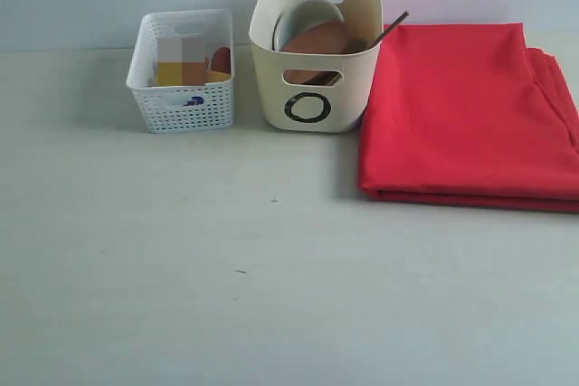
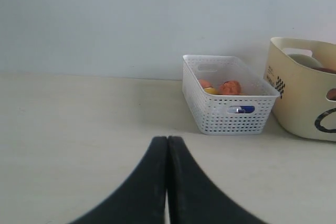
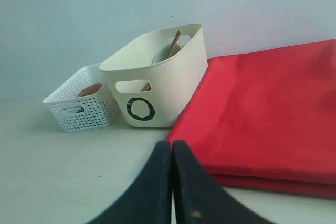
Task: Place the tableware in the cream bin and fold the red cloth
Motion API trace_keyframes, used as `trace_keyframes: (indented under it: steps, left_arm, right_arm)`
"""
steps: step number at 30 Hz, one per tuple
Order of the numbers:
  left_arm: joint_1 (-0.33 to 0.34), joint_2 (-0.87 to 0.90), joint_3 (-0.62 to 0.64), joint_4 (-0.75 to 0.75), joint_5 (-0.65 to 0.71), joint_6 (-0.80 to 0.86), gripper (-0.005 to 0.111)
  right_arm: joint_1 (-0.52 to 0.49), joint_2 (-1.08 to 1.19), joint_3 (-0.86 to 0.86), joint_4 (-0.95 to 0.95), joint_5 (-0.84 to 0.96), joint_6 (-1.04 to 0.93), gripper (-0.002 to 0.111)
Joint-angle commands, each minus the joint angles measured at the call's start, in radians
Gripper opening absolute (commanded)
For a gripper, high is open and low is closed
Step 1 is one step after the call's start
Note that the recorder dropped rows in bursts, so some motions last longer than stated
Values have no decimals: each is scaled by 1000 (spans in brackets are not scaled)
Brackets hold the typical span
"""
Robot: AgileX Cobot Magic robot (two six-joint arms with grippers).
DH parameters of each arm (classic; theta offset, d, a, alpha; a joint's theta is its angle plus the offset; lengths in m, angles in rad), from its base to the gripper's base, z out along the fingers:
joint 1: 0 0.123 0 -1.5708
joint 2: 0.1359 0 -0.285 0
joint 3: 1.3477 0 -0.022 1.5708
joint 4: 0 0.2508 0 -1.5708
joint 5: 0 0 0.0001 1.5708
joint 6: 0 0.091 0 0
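The cream bin [image 1: 317,88] stands at the back middle of the table, its black ring mark facing front. Inside it lean a pale bowl [image 1: 303,17] and a round brown wooden plate [image 1: 317,41], and a thin brown handle [image 1: 391,26] sticks out over its right rim. The red cloth [image 1: 461,110] lies folded in a flat stack just right of the bin. Neither arm shows in the exterior view. My left gripper [image 2: 167,139] is shut and empty, high over bare table. My right gripper [image 3: 171,143] is also shut and empty, near the folded cloth [image 3: 262,114] and the bin [image 3: 157,82].
A small white perforated basket [image 1: 183,74] with food items stands left of the cream bin. A pale wall runs behind the table [image 1: 226,277].
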Motion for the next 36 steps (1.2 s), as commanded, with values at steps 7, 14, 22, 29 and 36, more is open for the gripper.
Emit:
trace_keyframes:
  steps: [7,14,22,29,36]
  left_arm:
    - [-2,-6,2,-23,2,17,0]
    - [-2,-6,2,-141,-5,179,0]
    - [-2,-6,2,-317,-3,360,0]
    - [-2,-6,2,-315,-3,357,0]
    - [-2,-6,2,-315,-2,361,0]
  right_arm:
    - [0,-7,5,-1,-2,-6,0]
    - [0,-7,5,-1,-2,-6,0]
    - [0,-7,5,-1,-2,-6,0]
    - [0,-7,5,-1,-2,-6,0]
    - [0,-7,5,-1,-2,-6,0]
